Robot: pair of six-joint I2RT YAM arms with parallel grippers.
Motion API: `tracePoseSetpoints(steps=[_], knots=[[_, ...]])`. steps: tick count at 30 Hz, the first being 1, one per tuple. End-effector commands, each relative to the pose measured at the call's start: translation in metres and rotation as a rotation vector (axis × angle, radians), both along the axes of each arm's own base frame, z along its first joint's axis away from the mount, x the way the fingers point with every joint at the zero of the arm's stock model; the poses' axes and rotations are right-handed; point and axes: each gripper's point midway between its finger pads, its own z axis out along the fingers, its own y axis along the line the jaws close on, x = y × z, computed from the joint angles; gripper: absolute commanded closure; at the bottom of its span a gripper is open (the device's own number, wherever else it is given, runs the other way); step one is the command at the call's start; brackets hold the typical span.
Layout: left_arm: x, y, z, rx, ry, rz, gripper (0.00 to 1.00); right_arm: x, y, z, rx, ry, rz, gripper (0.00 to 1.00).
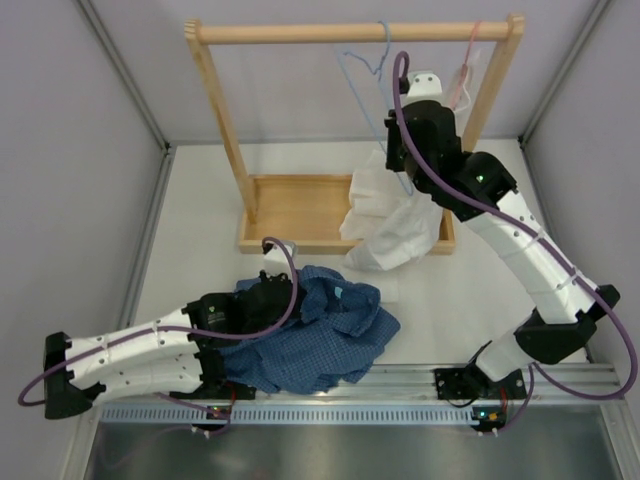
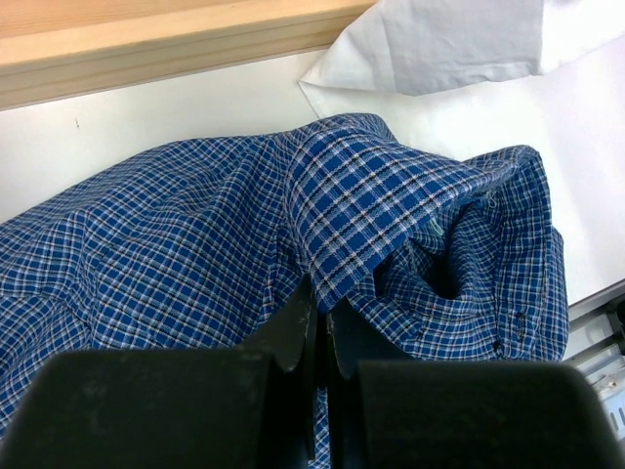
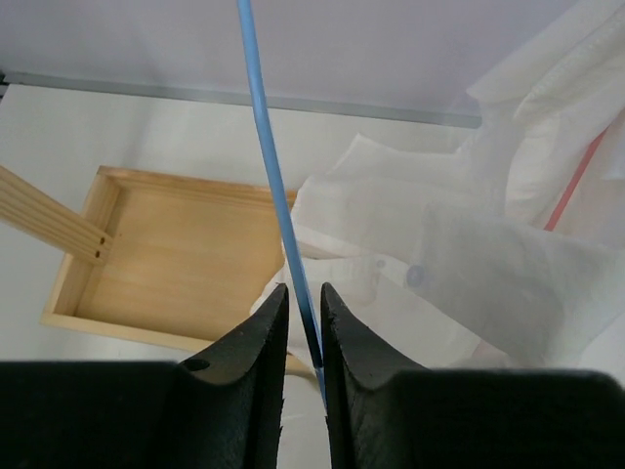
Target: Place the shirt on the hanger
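Note:
The dark blue checked shirt (image 1: 330, 335) lies crumpled on the table at the near left. My left gripper (image 2: 320, 311) is shut on a fold of the shirt (image 2: 176, 254), and cloth shows between the jaws. The light blue wire hanger (image 1: 362, 70) hangs from the wooden rail. My right gripper (image 3: 305, 293) is raised at the rack (image 1: 400, 165). Its jaws stand narrowly apart around the hanger's wire (image 3: 269, 166). The wire lies against the right finger, with a slim gap on the left.
A wooden rack (image 1: 350, 32) stands at the back on a tray-like wooden base (image 1: 295, 205). A white shirt (image 1: 395, 225) on a pink hanger (image 1: 466, 60) drapes over the base's right end. Grey walls close in the left, right and back.

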Motion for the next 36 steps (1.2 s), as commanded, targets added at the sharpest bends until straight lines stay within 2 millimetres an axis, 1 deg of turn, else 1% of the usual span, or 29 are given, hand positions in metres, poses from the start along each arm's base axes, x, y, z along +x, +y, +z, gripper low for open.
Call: tracePoseSetpoints(steps=[1,2,6,9,12,15,17,18,20,23,27,33,36], knots=[[0.003,-0.008,0.008,-0.059,-0.012,0.005,1.0,-0.005,-0.011,0.008,0.008,-0.009,0.017,0.82],[0.003,-0.008,0.008,-0.06,-0.012,0.005,1.0,-0.003,-0.014,0.008,0.006,-0.008,0.014,0.82],[0.003,-0.006,0.008,-0.061,-0.015,0.005,1.0,0.001,-0.012,-0.005,-0.005,0.026,0.05,0.82],[0.003,-0.005,0.008,-0.063,-0.019,0.007,1.0,0.002,-0.01,-0.01,-0.01,0.042,0.069,0.84],[0.003,-0.004,0.009,-0.065,-0.021,0.006,1.0,0.003,-0.008,-0.012,-0.015,0.047,0.084,0.83],[0.003,-0.004,0.007,-0.06,-0.02,0.008,1.0,0.005,-0.008,-0.013,-0.022,0.048,0.088,0.86],[0.002,-0.003,0.006,-0.059,-0.018,0.008,1.0,0.005,-0.008,-0.012,-0.022,0.046,0.091,0.93],[0.002,-0.003,0.006,-0.06,-0.018,0.01,1.0,0.005,-0.007,-0.01,-0.026,0.041,0.1,1.0],[0.003,-0.002,0.006,-0.062,-0.021,0.013,1.0,0.006,-0.006,-0.008,-0.027,0.033,0.107,1.0],[0.003,-0.001,0.008,-0.072,-0.025,0.022,1.0,0.008,-0.007,-0.001,-0.032,0.006,0.108,1.0],[0.005,0.004,0.013,-0.099,-0.039,0.05,1.0,0.007,-0.006,0.017,-0.009,-0.053,0.131,1.0],[0.004,0.008,0.016,-0.115,-0.048,0.052,1.0,-0.002,-0.003,0.047,0.024,-0.142,0.194,1.0],[0.004,0.008,0.016,-0.114,-0.047,0.051,1.0,-0.008,-0.001,0.056,0.032,-0.161,0.227,1.0]])
